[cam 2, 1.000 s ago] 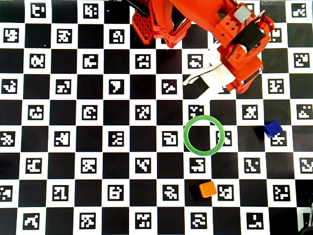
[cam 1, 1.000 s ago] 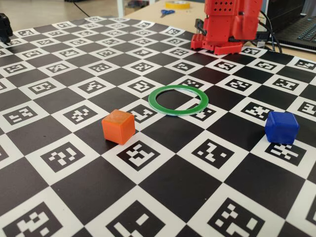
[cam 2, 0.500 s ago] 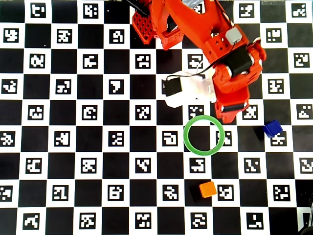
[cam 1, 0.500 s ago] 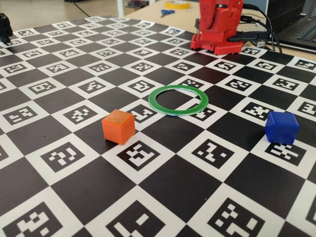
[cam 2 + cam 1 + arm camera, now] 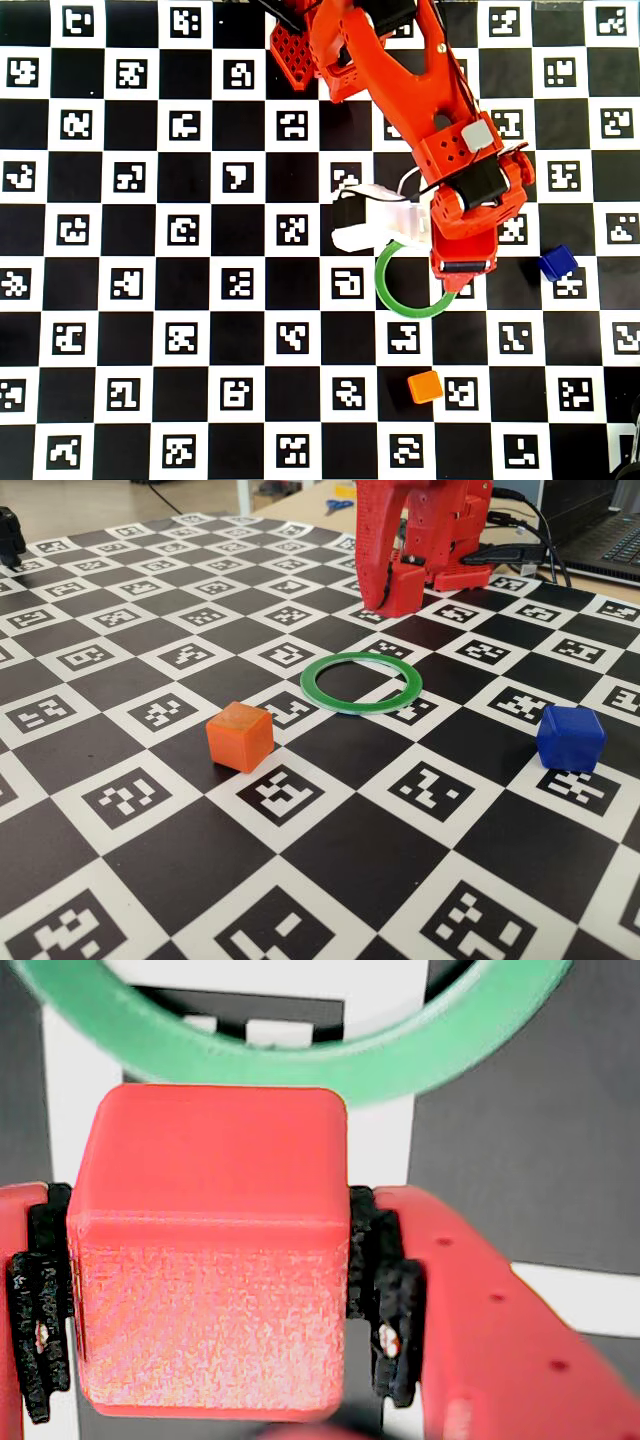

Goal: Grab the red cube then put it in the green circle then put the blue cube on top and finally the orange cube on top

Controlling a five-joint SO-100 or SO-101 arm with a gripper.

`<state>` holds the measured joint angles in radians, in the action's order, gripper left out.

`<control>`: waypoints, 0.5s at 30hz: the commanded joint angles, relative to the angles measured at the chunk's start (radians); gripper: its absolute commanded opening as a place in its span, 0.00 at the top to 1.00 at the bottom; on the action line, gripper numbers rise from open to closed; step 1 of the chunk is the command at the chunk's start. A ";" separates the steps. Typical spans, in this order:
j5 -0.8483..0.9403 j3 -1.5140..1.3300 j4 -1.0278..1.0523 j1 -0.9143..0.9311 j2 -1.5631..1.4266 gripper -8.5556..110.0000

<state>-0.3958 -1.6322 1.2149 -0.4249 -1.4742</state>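
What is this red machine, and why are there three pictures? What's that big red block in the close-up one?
The red machine is a robot arm standing on a black-and-white checkered board. Its claw, called a gripper, has two fingers. The three pictures come from three cameras at the same moment. One stands beside the board, one looks straight down from above, and one rides on the arm right by the claw, so things there look huge. The big block is a small red cube, squeezed between the two fingers. Just ahead of it lies a flat green ring, with nothing inside it. An orange cube and a blue cube sit on the board, apart from the ring.
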 commanded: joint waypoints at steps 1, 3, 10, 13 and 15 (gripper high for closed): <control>0.021 -0.028 -0.057 0.012 -0.023 0.88; 0.031 -0.054 -0.077 0.012 -0.023 0.88; 0.063 -0.106 -0.141 0.021 -0.009 0.88; 0.080 -0.117 -0.155 0.029 0.008 0.88; 0.091 -0.124 -0.166 0.040 0.017 0.88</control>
<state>-0.3191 -1.7641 1.0661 -0.4019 -1.4373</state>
